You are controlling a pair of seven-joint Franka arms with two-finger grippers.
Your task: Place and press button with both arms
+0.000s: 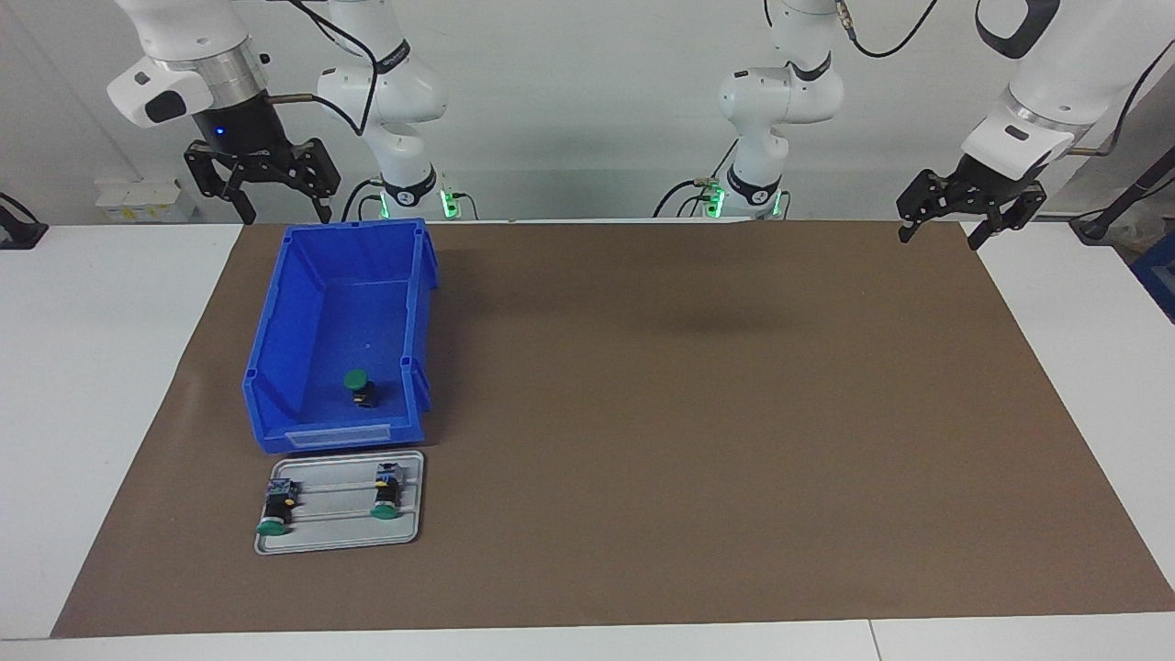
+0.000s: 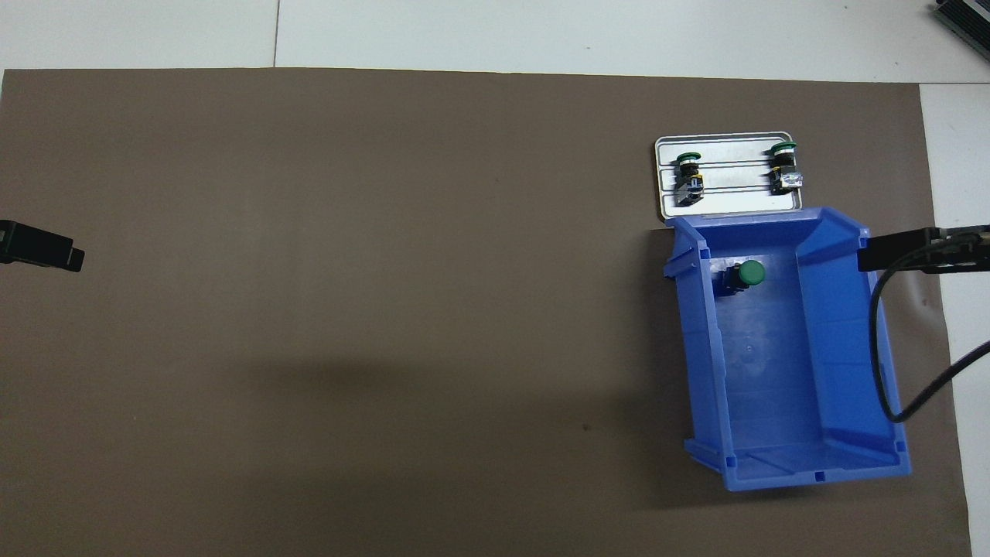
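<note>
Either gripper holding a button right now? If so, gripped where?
Nothing held. The left gripper and right gripper hang open and empty near the robots. One button sits in the blue bin; two lie on the tray.

Blue bin (image 1: 275, 363); green-capped button (image 1: 358, 386); brown mat (image 1: 688, 413); silver tray (image 1: 340, 543).

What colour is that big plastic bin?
Blue. The bin shows best in the overhead view.

One faces the arms; one looks steeply down; both share the mat (image 1: 643, 413).
</note>
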